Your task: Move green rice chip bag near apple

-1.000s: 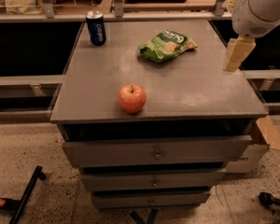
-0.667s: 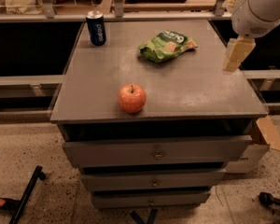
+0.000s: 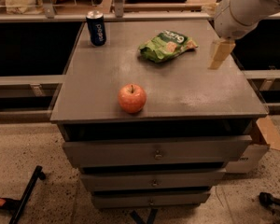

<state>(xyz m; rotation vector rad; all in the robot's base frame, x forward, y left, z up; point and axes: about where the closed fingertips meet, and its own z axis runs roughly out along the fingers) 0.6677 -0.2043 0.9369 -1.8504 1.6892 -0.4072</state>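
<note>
Item log: grey drawer cabinet, top surface, as I see it from my remote station.
Green rice chip bag rear centre, well apart from apple near front edge; blue can rear left; gripper hovering right of bag; jaw state I cannot tell.

Smooth white rounded arm ends in a tan tool (upper right)

Glossy crinkled foil bag; matt tabletop; smooth tan gripper over right side
</note>
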